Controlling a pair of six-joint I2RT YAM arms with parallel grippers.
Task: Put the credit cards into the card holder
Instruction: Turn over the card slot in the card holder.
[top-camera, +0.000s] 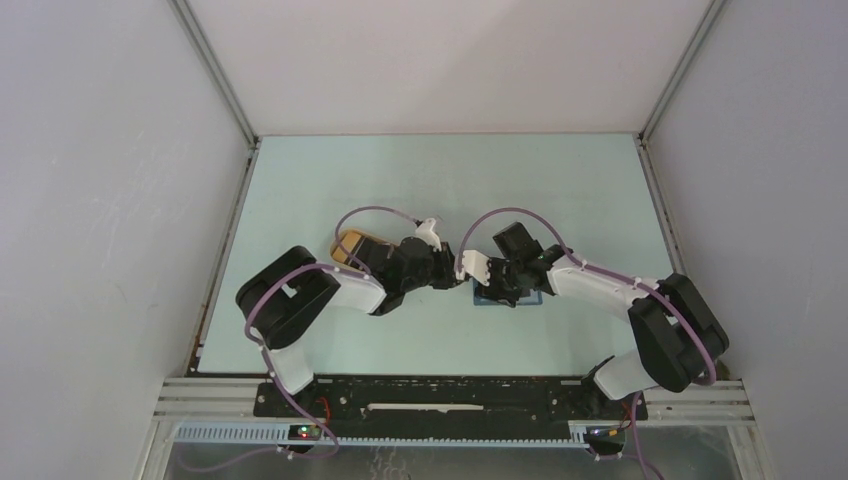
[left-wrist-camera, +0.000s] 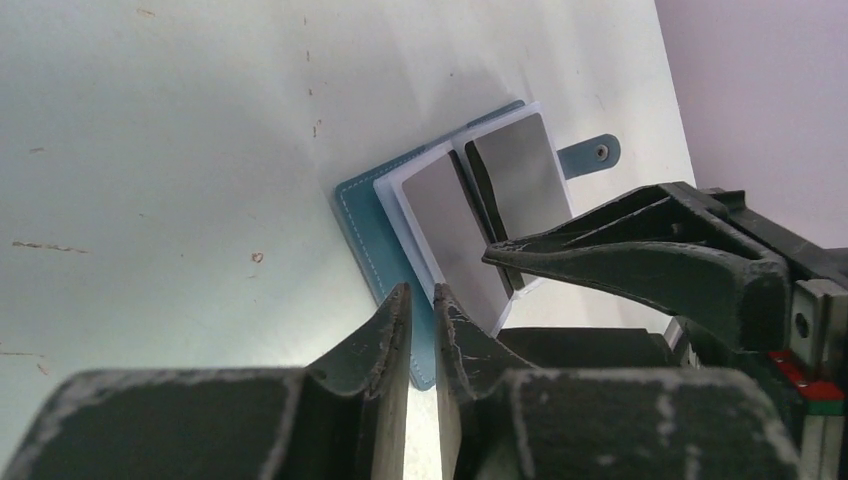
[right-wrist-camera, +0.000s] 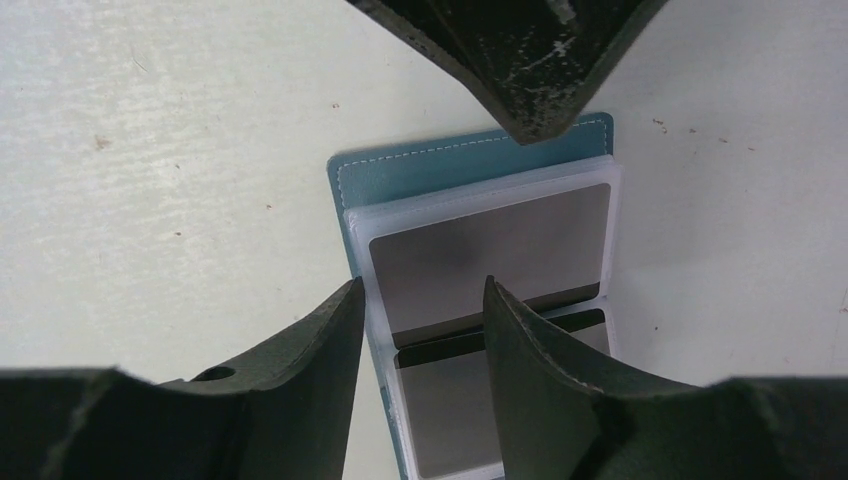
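The teal card holder (left-wrist-camera: 362, 222) lies open on the table, its snap tab (left-wrist-camera: 590, 155) pointing away. Two grey credit cards (left-wrist-camera: 450, 215) (left-wrist-camera: 520, 165) sit in its clear sleeves. My left gripper (left-wrist-camera: 423, 290) hangs over the holder's near edge, its jaws almost closed with nothing between them. My right gripper (right-wrist-camera: 420, 285) is open and empty just above the holder (right-wrist-camera: 440, 165), over the fold between the two cards (right-wrist-camera: 490, 260) (right-wrist-camera: 450, 420). In the top view both grippers (top-camera: 462, 275) (top-camera: 505, 285) meet over the holder (top-camera: 500, 300), which is mostly hidden.
A tan oval tray (top-camera: 350, 245) sits behind the left arm. The right gripper's fingers (left-wrist-camera: 620, 255) show in the left wrist view. The left gripper's fingertips (right-wrist-camera: 530, 60) show at the top of the right wrist view. White walls enclose the table.
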